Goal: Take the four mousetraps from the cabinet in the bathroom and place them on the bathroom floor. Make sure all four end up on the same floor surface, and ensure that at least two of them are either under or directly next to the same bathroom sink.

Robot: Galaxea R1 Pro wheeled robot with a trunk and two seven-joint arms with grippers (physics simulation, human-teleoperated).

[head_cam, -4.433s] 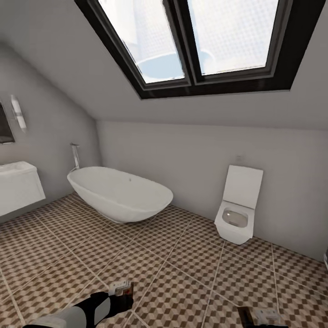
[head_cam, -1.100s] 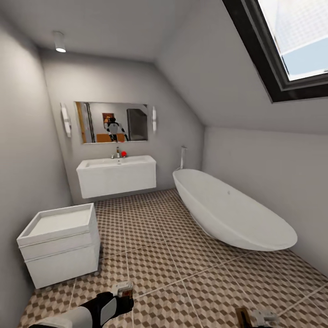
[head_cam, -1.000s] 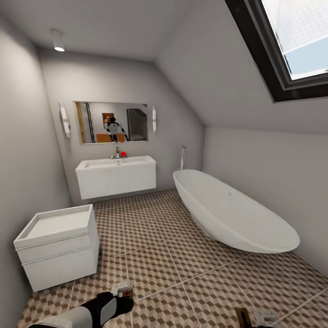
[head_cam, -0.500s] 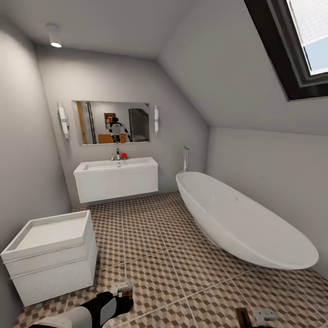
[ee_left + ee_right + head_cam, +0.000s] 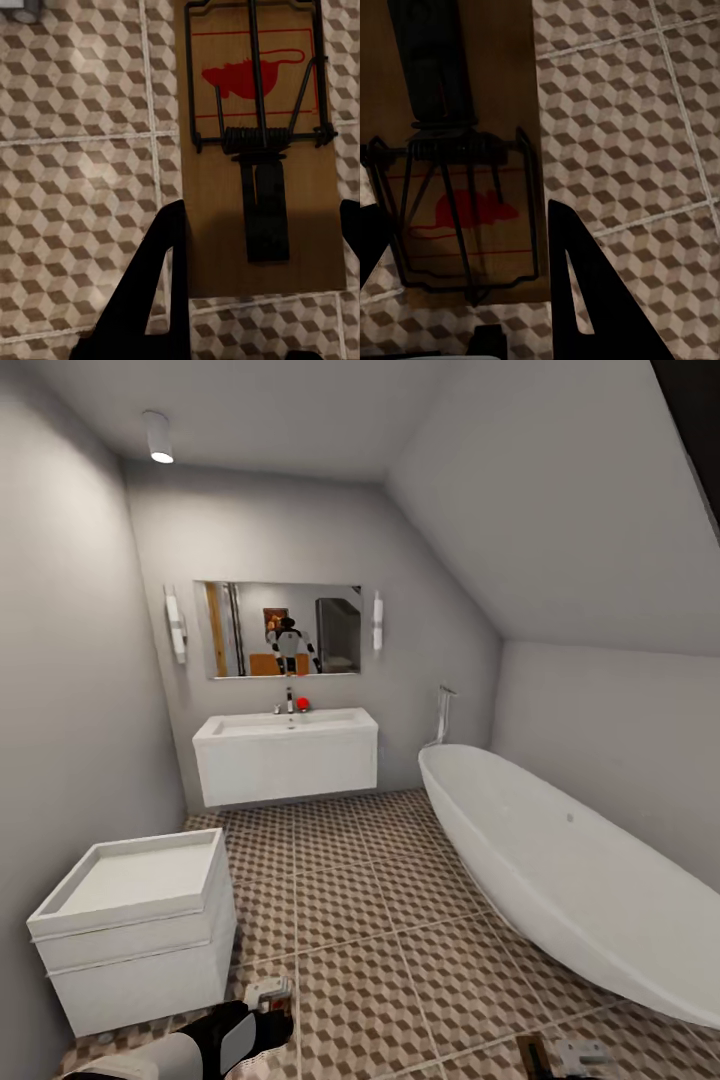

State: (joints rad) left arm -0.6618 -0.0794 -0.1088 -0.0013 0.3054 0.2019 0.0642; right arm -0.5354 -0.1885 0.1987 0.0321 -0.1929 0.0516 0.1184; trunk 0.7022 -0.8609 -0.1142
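**Carrying two mousetraps toward the sink**

I am driving the robot through the bathroom with one trap in each claw. In the left wrist view, the left gripper (image 5: 259, 247) is holding a mousetrap (image 5: 259, 150) by its plain end. One dark finger (image 5: 154, 285) is lying along the wooden edge and the other is at the opposite edge, so the jaws are closed only as far as the width of the board. The spring and the red mouse print are pointing away from the claw, above the bathroom floor (image 5: 75, 150).

The right gripper (image 5: 465, 285) is holding a second mousetrap (image 5: 461, 150) by the opposite end. Here the wire frame end is lying between the fingers, and the jaws are again closed to the width of the board. I think I am holding both traps flat so that they can be laid on the tiles without turning.

In the head view the bathroom sink (image 5: 287, 727) is standing against the far wall under a mirror (image 5: 285, 628), well apart from me. A white box unit (image 5: 135, 930) is near my left arm and the bathtub (image 5: 580, 880) is along the right side. Open floor is lying between them, so I am judging that the way to the sink is straight ahead. The traps must end under or just beside that basin, so I am not releasing them here.
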